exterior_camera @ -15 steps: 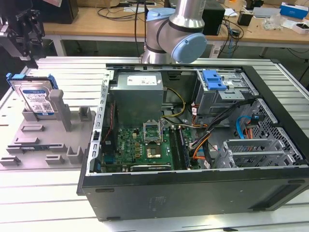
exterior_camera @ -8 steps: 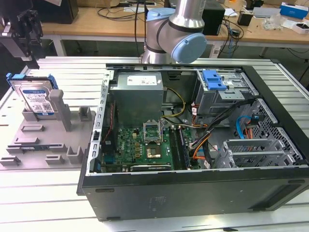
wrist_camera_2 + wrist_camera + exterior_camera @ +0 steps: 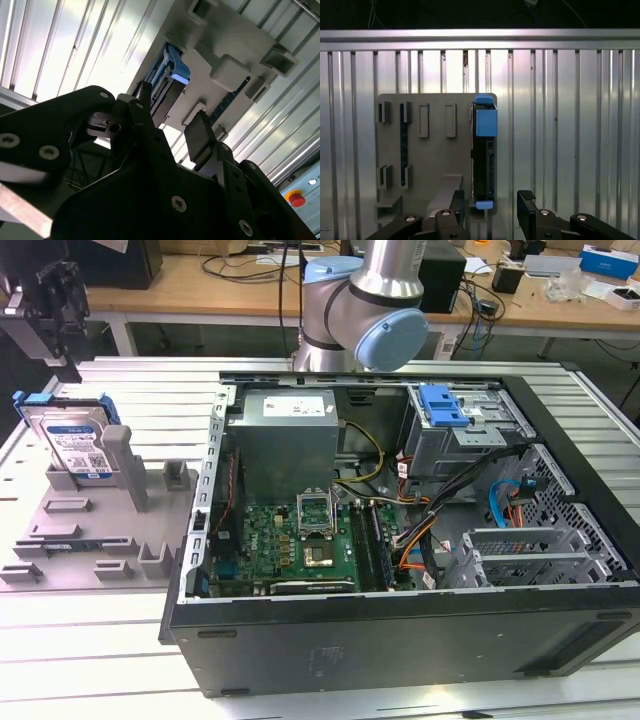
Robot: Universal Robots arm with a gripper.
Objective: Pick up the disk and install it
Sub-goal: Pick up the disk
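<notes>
Exterior view: ribbed table (image 3: pixel 80 640) beneath disk (image 3: pixel 75 440), desks (image 3: pixel 200 285) behind.

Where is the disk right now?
The disk stands on edge in the grey holder on the exterior view's left, beside the open computer case. In the first wrist view the open gripper hovers above it.

Ribbed metal table (image 3: pixel 90 660); grey fixture plate (image 3: pixel 110 532) and open computer case (image 3: pixel 400 640) on it.
</notes>
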